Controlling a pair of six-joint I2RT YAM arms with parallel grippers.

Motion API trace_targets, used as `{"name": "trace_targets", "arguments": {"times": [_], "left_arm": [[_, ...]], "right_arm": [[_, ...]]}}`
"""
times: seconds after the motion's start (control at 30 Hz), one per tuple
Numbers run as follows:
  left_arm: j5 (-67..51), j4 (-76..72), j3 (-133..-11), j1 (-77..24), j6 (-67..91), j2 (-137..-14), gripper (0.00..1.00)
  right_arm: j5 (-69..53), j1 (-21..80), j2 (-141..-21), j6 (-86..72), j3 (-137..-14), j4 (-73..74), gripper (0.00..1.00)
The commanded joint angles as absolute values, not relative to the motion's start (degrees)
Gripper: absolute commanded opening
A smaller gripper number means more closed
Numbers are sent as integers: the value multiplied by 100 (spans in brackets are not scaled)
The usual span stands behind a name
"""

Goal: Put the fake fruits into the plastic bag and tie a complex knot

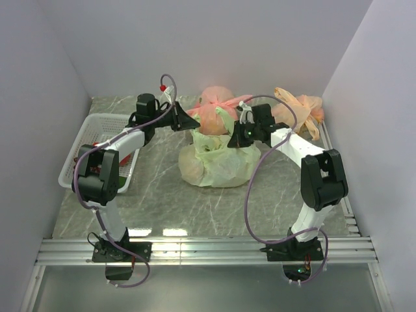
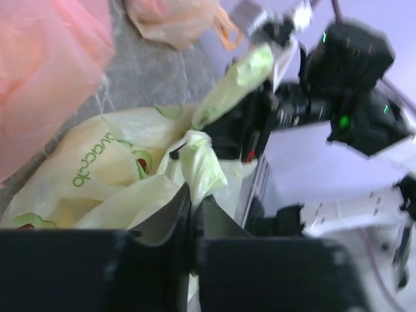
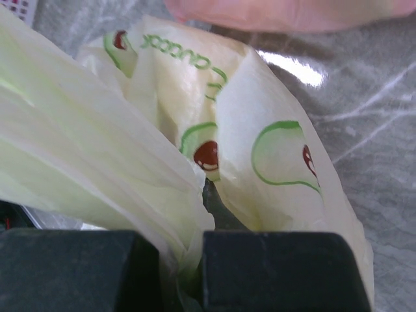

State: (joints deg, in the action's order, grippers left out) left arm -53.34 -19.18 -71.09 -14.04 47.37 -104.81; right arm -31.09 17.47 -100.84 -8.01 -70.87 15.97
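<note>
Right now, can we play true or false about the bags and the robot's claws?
1. The green plastic bag sits between the two arms. True.
2. The pink bag lies in front of it, nearer the arm bases. False: it lies behind it, toward the back wall.
3. The left claw and the right claw are both shut on the plastic bag. True.
4. The white basket is on the right side. False: it is on the left.

Grey marbled desk [image 1: 162, 208] before me, plain pale walls [image 1: 214, 39] closing in on three sides, ribbed aluminium rail [image 1: 208, 250] along my near edge, bright glints [image 1: 172, 232] of light on the stone.
</note>
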Motion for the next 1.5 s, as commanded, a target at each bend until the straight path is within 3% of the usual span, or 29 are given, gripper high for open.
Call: {"name": "trace_targets", "arguments": {"times": [0.0,0.03,0.23,0.33,0.43,0.47,0.6,0.73,0.87,0.9,0.93,1.13,1.23,1.33,1.43,1.47], "left_arm": [[-6265,-1911,-7557,-1529,3705,-10204,5],[-6380,-1133,-7941,-1581,3213,-10195,1],[-7293,1209,-9173,-1916,-477,-10388,0],[-7321,3466,-9954,-2240,-3495,-10590,0],[-7347,4745,-10309,-2338,-4314,-10793,0],[-7382,4842,-10310,-2338,-4429,-10810,0],[-7260,4432,-9863,-2320,-4123,-10496,0],[-7198,3824,-9457,-2303,-3683,-10327,0],[-7154,3911,-9580,-2285,-3691,-10388,0],[-7146,3894,-9606,-2276,-3674,-10389,0],[-7163,3894,-9624,-2276,-3639,-10406,0],[-7224,3745,-9712,-2276,-3437,-10424,0],[-7303,3516,-9764,-2285,-3227,-10441,0],[-7400,3428,-9922,-2329,-3147,-10529,1],[-7470,3481,-10203,-2408,-3147,-10670,1],[-7488,3402,-10256,-2417,-3068,-10705,0]], "right_arm": [[-3190,1837,-10151,-669,-7532,1678,0],[-3269,1880,-10169,-624,-7628,1722,0],[-3533,2144,-10432,104,-8129,2521,0],[-3708,2338,-10599,456,-8436,2986,0],[-3964,2347,-10618,589,-8587,3207,0],[-3955,2329,-10565,606,-8552,3260,5],[-4192,1987,-10021,580,-8192,3138,52],[-4446,1785,-9774,659,-8156,3225,68],[-4544,1644,-9616,712,-8183,3340,71],[-4518,1600,-9554,695,-8183,3331,82],[-4483,1556,-9545,677,-8183,3305,83],[-3999,1301,-9668,633,-8130,3121,83],[-3911,1371,-9852,475,-8173,2849,78],[-4086,1485,-9984,308,-8183,2306,65],[-4499,1599,-10081,342,-8323,2127,40],[-4622,1608,-10081,473,-8341,2110,25]]}}
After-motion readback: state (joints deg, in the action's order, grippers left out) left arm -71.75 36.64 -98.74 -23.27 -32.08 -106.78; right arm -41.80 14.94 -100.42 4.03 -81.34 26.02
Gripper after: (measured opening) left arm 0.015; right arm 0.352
